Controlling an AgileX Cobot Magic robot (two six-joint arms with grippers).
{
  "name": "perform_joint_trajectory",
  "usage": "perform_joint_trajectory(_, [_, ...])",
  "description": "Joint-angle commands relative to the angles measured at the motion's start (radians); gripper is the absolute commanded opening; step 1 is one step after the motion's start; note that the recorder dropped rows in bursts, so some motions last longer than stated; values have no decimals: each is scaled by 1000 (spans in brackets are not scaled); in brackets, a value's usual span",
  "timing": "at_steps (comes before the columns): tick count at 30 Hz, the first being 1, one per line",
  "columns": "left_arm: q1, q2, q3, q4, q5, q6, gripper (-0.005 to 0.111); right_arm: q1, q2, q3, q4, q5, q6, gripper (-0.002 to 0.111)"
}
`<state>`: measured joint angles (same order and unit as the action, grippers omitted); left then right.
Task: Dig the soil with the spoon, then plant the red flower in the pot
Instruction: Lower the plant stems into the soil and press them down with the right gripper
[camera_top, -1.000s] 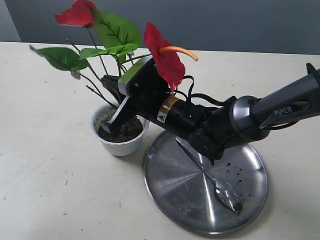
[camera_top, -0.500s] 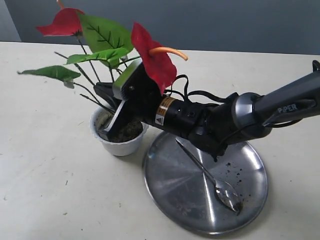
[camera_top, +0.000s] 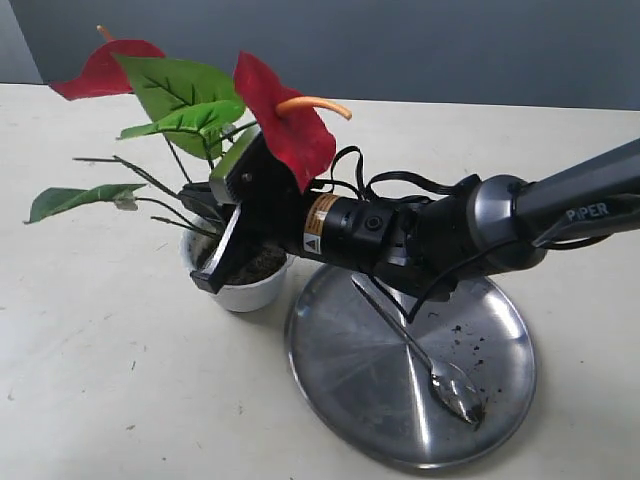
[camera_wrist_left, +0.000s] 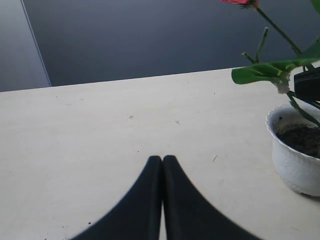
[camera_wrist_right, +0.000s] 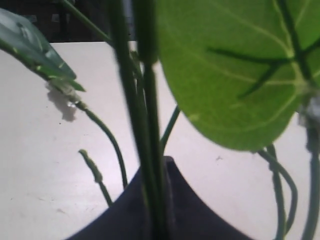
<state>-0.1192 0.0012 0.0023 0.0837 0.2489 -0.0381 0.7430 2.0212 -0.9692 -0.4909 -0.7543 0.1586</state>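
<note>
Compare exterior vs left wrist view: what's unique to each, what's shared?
Exterior only: the steel plate, the spoon lying on it with loose crumbs, and the right gripper shut on the red flower stems over the pot.
Left wrist only: the left gripper, fingers closed and empty, above bare table.
Shared: the pot, the soil inside, green leaves, the table.

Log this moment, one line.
right gripper: shut on flower stems, over pot | left gripper: shut, idle | spoon: on plate
</note>
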Motion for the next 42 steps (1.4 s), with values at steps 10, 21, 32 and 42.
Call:
perform_joint_trajectory(10, [-5, -1, -2, 0, -9, -4, 1, -3, 38, 26, 29, 214, 19, -1])
perform_joint_trajectory(21, [-5, -1, -2, 0, -9, -4, 1, -3, 32, -7, 56, 106, -26, -1])
perform_joint_trajectory(32, [-5, -1, -2, 0, -9, -4, 1, -3, 3, -7, 51, 358, -24, -1])
perform_joint_trajectory(42, [-5, -1, -2, 0, -9, -4, 1, 28, -31, -7, 40, 410, 3, 24])
